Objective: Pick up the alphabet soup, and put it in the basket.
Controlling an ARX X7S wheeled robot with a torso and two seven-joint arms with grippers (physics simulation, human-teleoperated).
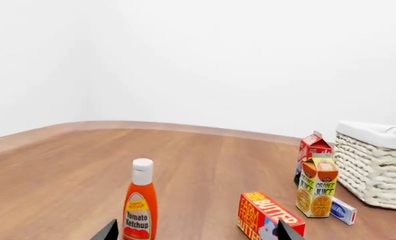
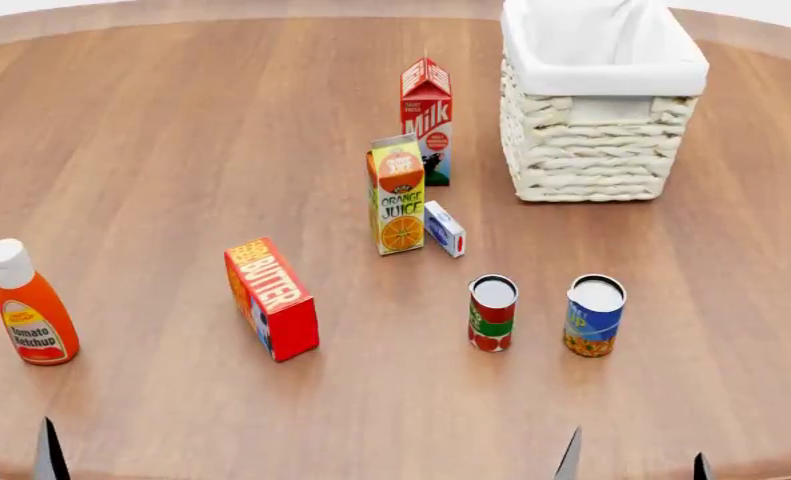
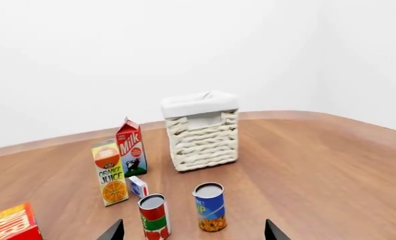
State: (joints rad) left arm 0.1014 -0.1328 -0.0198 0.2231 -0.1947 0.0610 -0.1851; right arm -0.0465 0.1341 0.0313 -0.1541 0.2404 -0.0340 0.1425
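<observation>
The alphabet soup [image 2: 594, 318], a blue-labelled can with a yellow-orange base and silver lid, stands upright on the wooden table, nearer me than the basket [image 2: 595, 150]. In the right wrist view the soup [image 3: 210, 207] stands ahead of my right gripper [image 3: 192, 232], which is open and empty, with the basket [image 3: 205, 142] behind it. In the head view my right gripper [image 2: 635, 465] is at the near edge, short of the can. My left gripper [image 1: 198, 232] is open and empty. Only one of its fingertips [image 2: 51, 455] shows in the head view, at the near left.
A red and green can [image 2: 493, 313] stands just left of the soup. An orange juice carton [image 2: 397, 195], a milk carton [image 2: 426, 120] and a small white-blue box [image 2: 445, 228] stand left of the basket. A butter box [image 2: 272, 298] and a ketchup bottle [image 2: 28, 310] are further left.
</observation>
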